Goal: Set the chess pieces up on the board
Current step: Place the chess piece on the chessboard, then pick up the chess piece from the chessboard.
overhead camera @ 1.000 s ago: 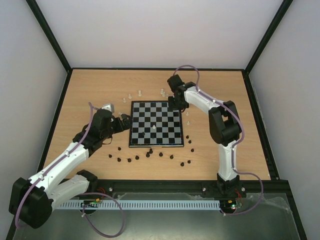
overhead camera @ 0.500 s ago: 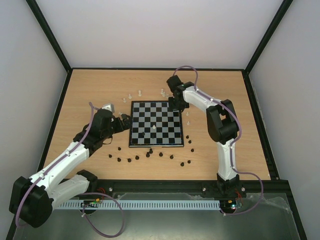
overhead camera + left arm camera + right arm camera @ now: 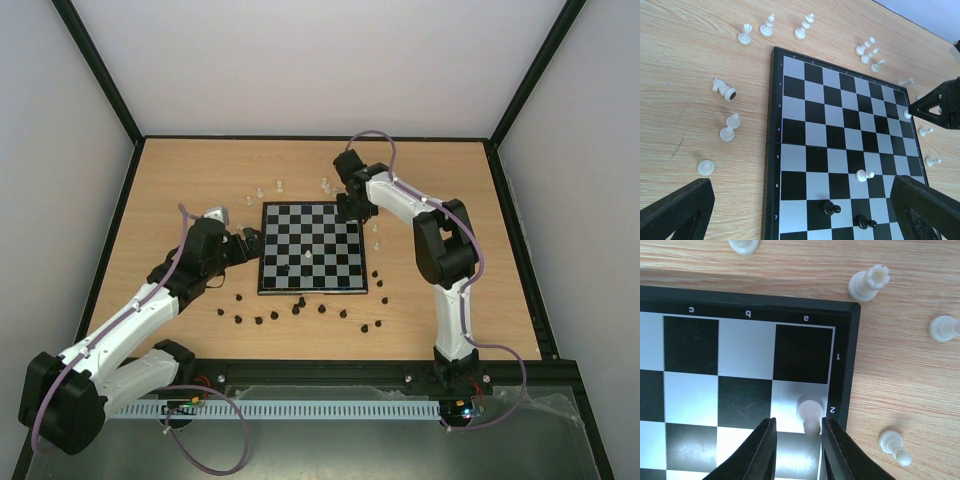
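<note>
The board [image 3: 290, 215] lies mid-table. My right gripper [image 3: 350, 208] hovers low over its far right corner. In the right wrist view its fingers [image 3: 798, 425] stand slightly apart around a white pawn [image 3: 811, 415] standing on the pale corner-row square by the "2" mark; the pawn is near the right finger with a gap on the left. My left gripper [image 3: 250, 243] is open wide and empty at the board's left edge [image 3: 802, 182]. On the board [image 3: 771, 150] stand two white pawns [image 3: 863, 175] and two black pawns [image 3: 830, 207].
Loose white pieces lie beyond and left of the board [image 3: 767, 27], one a toppled knight [image 3: 724, 89]. A white rook [image 3: 868, 284] and pawns [image 3: 943, 328] sit off the corner. Black pieces [image 3: 300, 310] line the wood in front of the board.
The right arm's elbow has shifted slightly; its gripper stays over the same board corner. The left arm has not moved.
</note>
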You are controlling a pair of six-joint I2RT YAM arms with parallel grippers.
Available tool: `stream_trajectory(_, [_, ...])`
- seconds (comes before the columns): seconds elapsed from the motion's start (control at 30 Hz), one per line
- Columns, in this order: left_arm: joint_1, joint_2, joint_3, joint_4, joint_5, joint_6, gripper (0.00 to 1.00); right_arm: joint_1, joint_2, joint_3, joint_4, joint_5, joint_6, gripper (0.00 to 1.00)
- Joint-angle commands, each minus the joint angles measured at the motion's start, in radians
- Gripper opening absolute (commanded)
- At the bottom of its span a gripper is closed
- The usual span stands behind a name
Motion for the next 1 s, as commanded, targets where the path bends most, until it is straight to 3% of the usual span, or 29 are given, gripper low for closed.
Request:
stream_trajectory(0.0, [-0.004, -0.001, -0.011, 0.012, -0.016, 0.006, 0.99, 0.010, -0.053, -0.007, -0.044, -0.020, -0.012, 0.26])
stream_trajectory(0.47, [-0.004, -0.020, -0.023, -0.002, -0.028, 0.000, 0.99, 0.028, -0.122, -0.018, -0.052, -0.031, -0.014, 0.27])
stream_trajectory(0.67, [-0.003, -0.026, -0.016, -0.021, -0.050, 0.000, 0.99, 0.108, -0.165, -0.041, -0.065, -0.078, -0.022, 0.35])
stream_trajectory(0.97, [0.021, -0.003, -0.014, -0.049, -0.068, -0.011, 0.99, 0.272, -0.155, -0.092, -0.055, -0.146, -0.019, 0.35])
